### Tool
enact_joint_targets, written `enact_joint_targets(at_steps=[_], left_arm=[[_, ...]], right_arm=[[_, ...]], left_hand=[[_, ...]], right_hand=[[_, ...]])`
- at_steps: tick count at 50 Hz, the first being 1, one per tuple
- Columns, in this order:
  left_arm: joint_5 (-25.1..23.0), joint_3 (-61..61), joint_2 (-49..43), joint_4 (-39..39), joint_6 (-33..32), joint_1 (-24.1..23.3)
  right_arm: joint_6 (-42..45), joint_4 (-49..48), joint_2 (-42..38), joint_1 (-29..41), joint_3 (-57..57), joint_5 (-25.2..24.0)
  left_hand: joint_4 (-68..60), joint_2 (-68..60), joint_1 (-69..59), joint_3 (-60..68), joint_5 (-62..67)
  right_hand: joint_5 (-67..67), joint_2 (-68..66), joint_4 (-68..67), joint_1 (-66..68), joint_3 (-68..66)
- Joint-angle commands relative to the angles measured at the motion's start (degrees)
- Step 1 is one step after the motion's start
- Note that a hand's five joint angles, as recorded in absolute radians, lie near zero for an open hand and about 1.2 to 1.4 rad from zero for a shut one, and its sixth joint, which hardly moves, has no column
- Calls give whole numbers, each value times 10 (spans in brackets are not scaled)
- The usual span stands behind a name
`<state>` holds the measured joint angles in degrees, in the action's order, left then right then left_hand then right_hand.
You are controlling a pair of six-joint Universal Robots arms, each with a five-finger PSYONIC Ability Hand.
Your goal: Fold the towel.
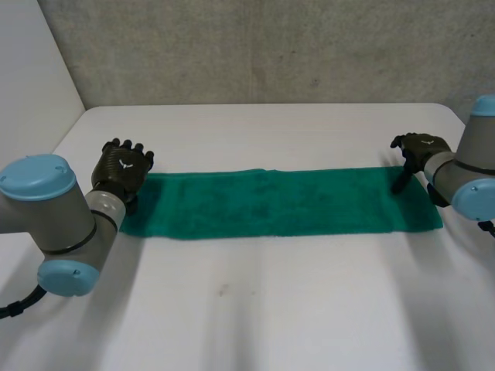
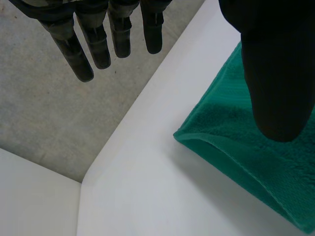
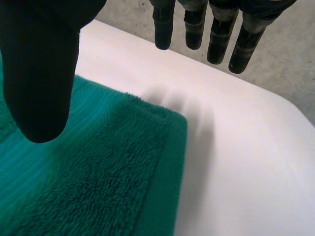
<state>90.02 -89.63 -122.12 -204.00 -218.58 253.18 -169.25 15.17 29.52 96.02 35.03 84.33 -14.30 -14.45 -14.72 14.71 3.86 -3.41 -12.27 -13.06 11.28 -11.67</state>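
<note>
The towel [image 1: 278,202] is a deep teal green all over, with no print. Under the thumb of the right hand [image 3: 39,73] its pile shows faint lengthwise ribs in a slightly brighter green. Below that hand's fingertips [image 3: 194,39] the short edge ends in a smoother, plain band of the same green.

Both hands are black. The left hand [image 1: 124,166] has a small pale mark on its back, perhaps a logo. The arms [image 1: 46,224] are grey with light-blue caps. The table [image 1: 271,309] is plain white, and the wall [image 1: 271,46] beyond the hands is speckled grey.
</note>
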Motion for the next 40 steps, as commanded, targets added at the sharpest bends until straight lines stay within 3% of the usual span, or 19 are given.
enact_joint_targets(at_steps=[1, 6, 9, 16, 23, 33, 40], left_arm=[[-2, -16, 14, 0, 0, 2], [-2, -25, 25, 0, 0, 2], [-3, -31, 28, 0, 1, 0], [-4, -36, 29, -1, 1, -1], [-3, -38, 29, -1, 1, -1], [-4, -43, 29, -1, 1, -1], [-4, -45, 29, -1, 1, -1]], right_arm=[[57, -63, 156, -32, 203, -34], [105, -107, 228, -43, 313, -51], [159, -166, 296, -59, 450, -79], [203, -213, 306, -76, 540, -110], [216, -218, 291, -94, 544, -130], [225, -227, 246, -99, 514, -130], [225, -233, 229, -98, 500, -125]], left_hand=[[5, 7, 10, -10, -1], [5, 7, 10, -10, -1], [5, 7, 10, -10, -1], [5, 7, 10, -10, -1], [5, 7, 10, -10, -1], [5, 7, 10, -10, -1], [5, 7, 10, -10, -1]], right_hand=[[34, 23, 31, -13, 17], [-21, -32, -24, 42, -38], [-111, -122, -114, 132, -128], [-150, -161, -154, 171, -168], [-155, -166, -159, 176, -173], [-343, -355, -347, 365, -361], [-360, -372, -364, 382, -378]])
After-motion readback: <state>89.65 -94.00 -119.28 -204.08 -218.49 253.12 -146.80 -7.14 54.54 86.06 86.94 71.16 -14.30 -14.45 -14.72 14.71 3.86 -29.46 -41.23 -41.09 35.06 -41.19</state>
